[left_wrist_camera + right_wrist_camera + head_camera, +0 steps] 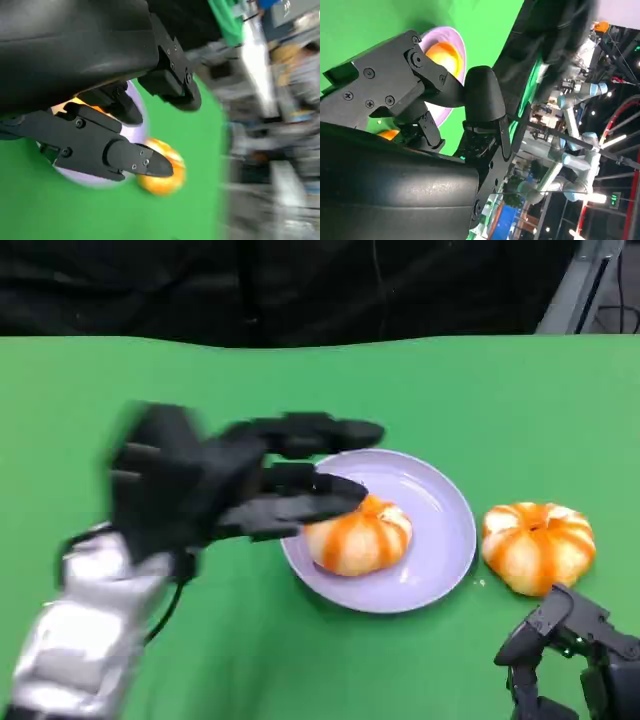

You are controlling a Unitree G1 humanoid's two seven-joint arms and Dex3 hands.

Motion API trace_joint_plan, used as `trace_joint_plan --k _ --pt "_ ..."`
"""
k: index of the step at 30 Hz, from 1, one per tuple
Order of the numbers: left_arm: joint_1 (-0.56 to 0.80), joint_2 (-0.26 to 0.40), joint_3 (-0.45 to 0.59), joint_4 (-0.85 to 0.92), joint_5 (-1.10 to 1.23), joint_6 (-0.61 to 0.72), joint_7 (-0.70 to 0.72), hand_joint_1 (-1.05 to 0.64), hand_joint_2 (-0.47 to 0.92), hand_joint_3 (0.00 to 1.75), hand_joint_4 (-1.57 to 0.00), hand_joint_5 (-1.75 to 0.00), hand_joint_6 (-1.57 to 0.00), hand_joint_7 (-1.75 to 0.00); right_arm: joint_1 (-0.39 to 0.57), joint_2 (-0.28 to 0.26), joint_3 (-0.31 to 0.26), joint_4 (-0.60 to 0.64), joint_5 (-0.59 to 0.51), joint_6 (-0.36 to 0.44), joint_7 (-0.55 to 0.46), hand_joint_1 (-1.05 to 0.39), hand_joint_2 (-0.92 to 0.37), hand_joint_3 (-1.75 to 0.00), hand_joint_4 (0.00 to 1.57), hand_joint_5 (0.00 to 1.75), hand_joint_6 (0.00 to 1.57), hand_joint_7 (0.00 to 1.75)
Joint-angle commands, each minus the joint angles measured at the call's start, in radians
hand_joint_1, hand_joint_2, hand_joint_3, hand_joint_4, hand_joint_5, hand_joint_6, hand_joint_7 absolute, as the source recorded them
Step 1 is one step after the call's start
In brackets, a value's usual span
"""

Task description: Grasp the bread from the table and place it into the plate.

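One orange-striped round bread (360,538) lies on the lavender plate (440,510) at the table's middle. A second bread (538,546) sits on the green table just right of the plate. My left hand (215,485) hovers at the plate's left edge, motion-blurred, fingers spread and reaching over the plated bread, holding nothing. In the left wrist view the plate (87,179) lies under the fingers (125,157), with the table bread (162,177) beyond. My right hand (570,645) hovers near the front edge, just in front of the table bread, with nothing in it. The right wrist view shows the plate (434,37) and the plated bread (442,54) past the fingers (480,97).
Green cloth covers the table (300,380), with open room left of the plate and behind it. A dark backdrop runs along the far edge. Blurred lab equipment and other robot arms (580,100) stand beyond the table.
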Motion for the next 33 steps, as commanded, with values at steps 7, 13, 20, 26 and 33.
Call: trace_joint_plan --k 7,13,20,26,33 --pt "0.258 0.071 0.2 -0.322 -0.268 0.211 0.027 0.06 0.62 1.16 -0.52 -1.47 -0.66 -0.9 0.008 0.0 -0.01 -0.024 0.006 0.017 -0.009 -0.12 -0.51 -1.19 0.84 1.75 0.76 1.52" --pt "0.375 0.089 0.255 -0.365 -0.333 0.18 -0.01 0.11 0.56 1.37 -0.59 -1.61 -0.67 -1.13 -0.004 -0.007 -0.013 -0.008 0.016 0.003 -0.004 -0.13 -0.52 -1.2 0.84 1.75 0.76 1.51" --pt "0.426 0.104 0.27 -0.378 -0.367 0.152 -0.023 0.13 0.52 1.47 -0.64 -1.69 -0.68 -1.28 -0.01 -0.007 -0.017 0.003 0.022 -0.008 0.001 -0.13 -0.53 -1.18 0.84 1.75 0.75 1.52" --pt "0.533 0.103 0.312 -0.343 -0.454 0.099 -0.122 0.16 0.59 1.63 -1.09 -1.74 -0.91 -1.73 -0.019 -0.007 -0.026 0.008 0.01 -0.005 -0.005 -0.14 -0.54 -1.17 0.83 1.75 0.75 1.52" --pt "0.556 0.104 0.309 -0.314 -0.459 0.072 -0.136 0.16 0.61 1.71 -1.18 -1.75 -1.01 -1.75 -0.015 -0.002 -0.021 -0.005 0.018 0.01 0.002 -0.14 -0.53 -1.16 0.83 1.75 0.75 1.52"
